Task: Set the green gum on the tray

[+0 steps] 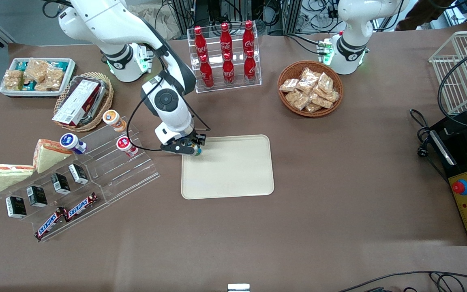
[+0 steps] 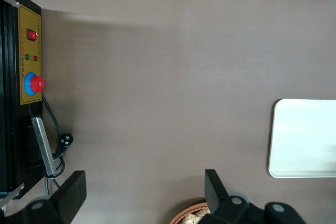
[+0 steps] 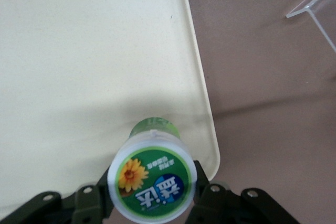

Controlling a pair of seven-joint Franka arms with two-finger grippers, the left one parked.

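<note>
The tray (image 1: pixel 233 170) lies bare at mid-table, with open brown tabletop nearer the front camera and toward the parked arm's end. At the tray's corner farthest from the camera, on the working arm's side, the gripper (image 1: pixel 191 149) hangs with its two fingers clamped on the green gum (image 3: pixel 151 182) — the wrist view shows the white lid with its flower label pinched between them, the green body pointing down at the cream surface just inside the rounded rim. So the pick and carry look done; lowering and release are left. Whether the bottle's base touches the tray, I cannot tell.

The bottle sits near the rim, so a little travel inward would give margin. Just beside the tray toward the working arm's end stands the clear stepped display (image 1: pixel 108 170) holding the red gum bottle (image 1: pixel 127 145). Farther off is the cola bottle rack (image 1: pixel 225 56).
</note>
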